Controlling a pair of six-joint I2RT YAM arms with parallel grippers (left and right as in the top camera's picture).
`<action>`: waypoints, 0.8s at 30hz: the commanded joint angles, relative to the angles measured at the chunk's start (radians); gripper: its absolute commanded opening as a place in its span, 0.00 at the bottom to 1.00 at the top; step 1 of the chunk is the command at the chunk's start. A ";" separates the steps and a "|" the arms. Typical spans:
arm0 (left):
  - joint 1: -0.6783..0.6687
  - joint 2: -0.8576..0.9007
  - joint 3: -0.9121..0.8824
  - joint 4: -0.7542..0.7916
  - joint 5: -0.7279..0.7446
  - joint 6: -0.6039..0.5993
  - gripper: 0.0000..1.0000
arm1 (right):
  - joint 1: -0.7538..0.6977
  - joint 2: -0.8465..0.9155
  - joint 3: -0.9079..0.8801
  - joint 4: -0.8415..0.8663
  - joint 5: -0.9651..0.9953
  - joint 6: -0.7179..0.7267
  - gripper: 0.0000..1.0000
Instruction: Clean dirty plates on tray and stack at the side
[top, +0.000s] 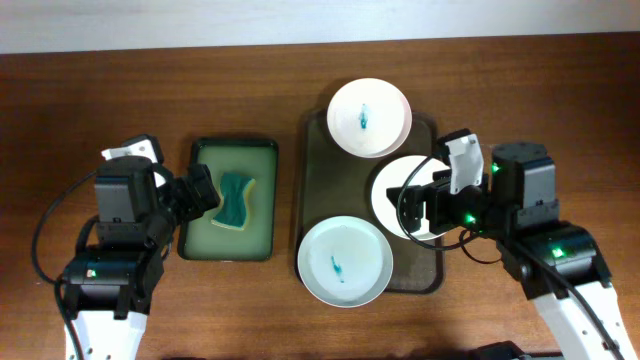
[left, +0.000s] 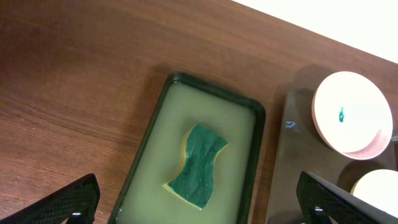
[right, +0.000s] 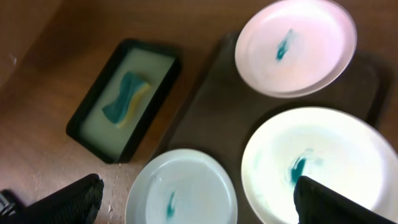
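Three round glossy white plates (top: 370, 118) on rimmed rectangular tray (top: 328, 190).

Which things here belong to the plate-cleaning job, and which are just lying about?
Job: far plate, right-hand plate, near plate, all with teal smears; dark tray under them; sponge and green tray, likely for wiping.
Lying about: wooden table; left arm's black cable.

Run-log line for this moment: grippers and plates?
left gripper: open, at green tray; right gripper: open, over middle plate; plates: three on tray, all smeared; stacked: none
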 joint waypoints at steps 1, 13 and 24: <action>-0.004 0.003 0.023 -0.009 0.029 0.015 0.99 | 0.005 0.037 0.020 -0.026 -0.031 -0.008 0.98; -0.085 0.433 0.023 -0.040 0.030 0.080 0.59 | 0.006 0.110 0.019 -0.213 -0.031 0.148 0.86; -0.120 0.864 0.023 0.262 0.055 0.270 0.32 | 0.006 0.237 0.016 -0.221 -0.030 0.146 0.84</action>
